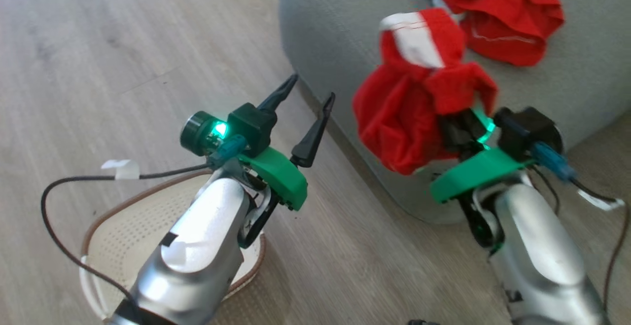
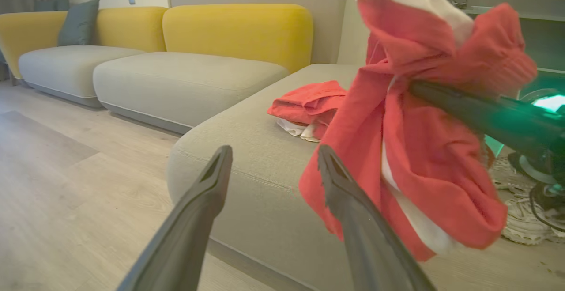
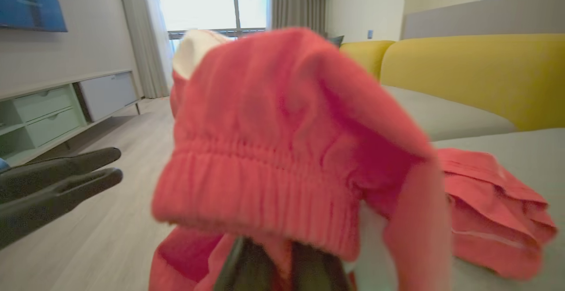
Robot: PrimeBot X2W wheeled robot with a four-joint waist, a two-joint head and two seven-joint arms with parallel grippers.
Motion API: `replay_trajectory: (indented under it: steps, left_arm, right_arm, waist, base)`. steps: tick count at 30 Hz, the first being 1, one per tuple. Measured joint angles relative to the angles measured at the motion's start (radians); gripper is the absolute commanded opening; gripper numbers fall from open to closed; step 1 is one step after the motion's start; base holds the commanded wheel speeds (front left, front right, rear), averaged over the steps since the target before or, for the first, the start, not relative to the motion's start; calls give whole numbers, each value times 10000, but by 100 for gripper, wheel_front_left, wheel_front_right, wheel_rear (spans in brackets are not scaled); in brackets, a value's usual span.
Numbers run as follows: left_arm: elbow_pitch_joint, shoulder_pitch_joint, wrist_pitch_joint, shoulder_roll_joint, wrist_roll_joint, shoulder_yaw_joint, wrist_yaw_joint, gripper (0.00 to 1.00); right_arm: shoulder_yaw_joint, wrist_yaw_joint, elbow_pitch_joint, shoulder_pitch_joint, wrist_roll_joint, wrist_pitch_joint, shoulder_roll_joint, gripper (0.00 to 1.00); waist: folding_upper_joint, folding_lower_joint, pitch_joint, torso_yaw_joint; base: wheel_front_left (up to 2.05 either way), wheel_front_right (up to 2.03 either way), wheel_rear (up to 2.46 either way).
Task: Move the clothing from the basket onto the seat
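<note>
Currently one red garment (image 1: 503,14) lies on the seat (image 1: 335,29), beyond the right gripper (image 1: 456,127). That gripper is clamped on a second garment (image 1: 414,103), bunched, red with a white band, held at the seat's near edge; release is not yet done. The left gripper (image 1: 311,90) stands spread wide and empty. Below and behind it, the basket (image 1: 123,226) shows no clothing on its visible floor.

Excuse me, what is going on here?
The right gripper is shut on a bunched bright red fabric garment with white parts, held at the edge of the large grey-green upholstered seat. Another red garment lies on that seat. The left gripper is open and empty, and the cream-white perforated plastic basket sits on the floor.
</note>
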Motion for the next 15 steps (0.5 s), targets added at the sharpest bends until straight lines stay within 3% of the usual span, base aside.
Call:
replay_trajectory:
  steps: [9,15]
  left_arm:
    - [263,-97,0,-59,159,-104,-209,100]
    - [493,-229,0,-17,447,-205,-351,100]
  right_arm:
    - [-1106,-2,-911,410,-428,-2,-497,0]
    - [-1530,0,-1047,-245,-562,-2,-888,0]
  waist:
    - [0,1,682,-219]
    - [0,1,1349,-274]
  base:
    - [0,0,0]
    - [0,0,0]
